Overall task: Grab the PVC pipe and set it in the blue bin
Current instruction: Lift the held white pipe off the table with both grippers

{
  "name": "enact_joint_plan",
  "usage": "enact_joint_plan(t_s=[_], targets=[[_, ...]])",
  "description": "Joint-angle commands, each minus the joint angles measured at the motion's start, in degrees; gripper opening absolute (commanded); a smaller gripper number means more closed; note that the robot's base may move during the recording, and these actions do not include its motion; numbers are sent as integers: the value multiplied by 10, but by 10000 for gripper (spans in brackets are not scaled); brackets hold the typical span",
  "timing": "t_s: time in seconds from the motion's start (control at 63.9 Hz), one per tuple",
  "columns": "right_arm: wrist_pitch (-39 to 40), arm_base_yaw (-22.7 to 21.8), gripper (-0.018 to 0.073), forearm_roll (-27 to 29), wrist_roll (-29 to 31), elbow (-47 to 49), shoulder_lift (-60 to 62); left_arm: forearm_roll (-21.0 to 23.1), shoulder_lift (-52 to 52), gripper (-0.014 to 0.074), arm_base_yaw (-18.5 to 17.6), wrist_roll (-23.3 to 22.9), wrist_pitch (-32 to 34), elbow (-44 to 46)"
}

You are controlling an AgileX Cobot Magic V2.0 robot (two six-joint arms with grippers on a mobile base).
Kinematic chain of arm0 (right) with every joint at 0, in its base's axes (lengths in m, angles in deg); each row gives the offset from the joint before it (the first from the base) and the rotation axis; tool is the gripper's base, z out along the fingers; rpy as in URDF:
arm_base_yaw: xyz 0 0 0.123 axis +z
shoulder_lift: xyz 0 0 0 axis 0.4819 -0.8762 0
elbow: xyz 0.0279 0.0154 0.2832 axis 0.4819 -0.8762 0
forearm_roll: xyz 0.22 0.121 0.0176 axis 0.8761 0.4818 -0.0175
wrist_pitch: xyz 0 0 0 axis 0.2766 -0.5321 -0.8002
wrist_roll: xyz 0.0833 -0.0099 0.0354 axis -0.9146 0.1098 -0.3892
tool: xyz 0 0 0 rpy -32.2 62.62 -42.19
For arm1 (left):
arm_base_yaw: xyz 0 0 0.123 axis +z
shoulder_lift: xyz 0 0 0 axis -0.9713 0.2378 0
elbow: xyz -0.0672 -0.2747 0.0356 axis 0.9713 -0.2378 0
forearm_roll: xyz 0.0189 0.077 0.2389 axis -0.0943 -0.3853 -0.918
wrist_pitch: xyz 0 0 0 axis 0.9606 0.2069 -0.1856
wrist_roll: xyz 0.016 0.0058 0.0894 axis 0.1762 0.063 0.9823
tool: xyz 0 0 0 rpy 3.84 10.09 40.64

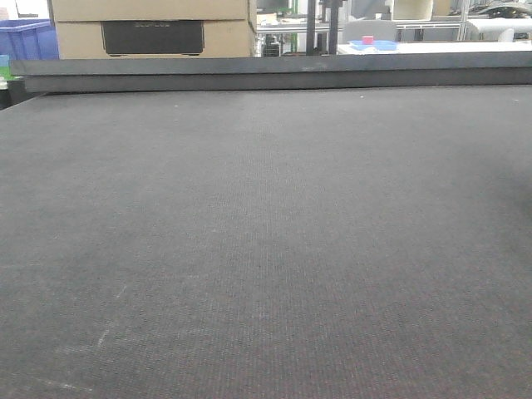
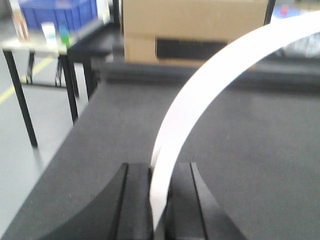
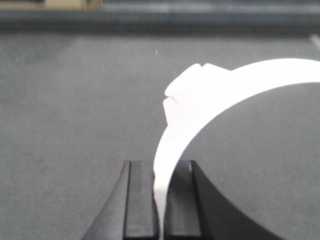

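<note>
The PVC pipe shows only as a white curved wall. In the left wrist view it (image 2: 210, 80) arcs up and to the right out of my left gripper (image 2: 159, 167), whose black jaws are shut on its rim. In the right wrist view a white curved wall (image 3: 200, 95) with a notched lump on top rises from my right gripper (image 3: 161, 164), also shut on its rim. I cannot tell whether both hold the same piece. A blue bin (image 2: 57, 12) stands on a side table at the far left; it also shows in the front view (image 1: 25, 37). Neither gripper nor pipe shows in the front view.
A dark felt table (image 1: 266, 249) fills the front view, with a raised dark ledge (image 1: 274, 75) along its back. A cardboard box (image 2: 195, 30) stands behind the ledge. The table's left edge (image 2: 55, 165) drops to the floor. A small blue tray (image 1: 372, 43) lies far back.
</note>
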Motion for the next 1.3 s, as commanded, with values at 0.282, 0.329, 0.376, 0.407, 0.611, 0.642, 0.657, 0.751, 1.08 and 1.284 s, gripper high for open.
enact_joint_plan(t_s=[0.282,0.329,0.376,0.407,0.611,0.642,0.657,0.751,1.08,1.284], targets=[[112,1,-168,-2,4,-60,97,6,-122,-111,-1,1,18,-37],[133,1,-168,-2,4,-60,107,6,-122,-111,-1,1,20,-37],[146,1,-168,-2,4,-60,118,6,-122,-111,-1,1,20,-37],[152,1,-168,-2,4,-60,123,6,-122,-111,-1,1,20,-37],[156,1,-168,-2,4,-60,164,6,-122,-111,-1,1,20,-37],[159,1,-168,-2,4,-60,169,6,-122,-111,-1,1,20,-37],[159,1,-168,-2,4,-60,172,5,-122,-111,-1,1,20,-37],[154,1,-168,-2,4,-60,183,5,-122,-111,-1,1,20,-37],[145,1,-168,-2,4,-60,187,-30,-122,-111,-88,1,26,-37],[145,1,-168,-2,4,-60,187,-66,-122,-111,-135,1,26,-37]])
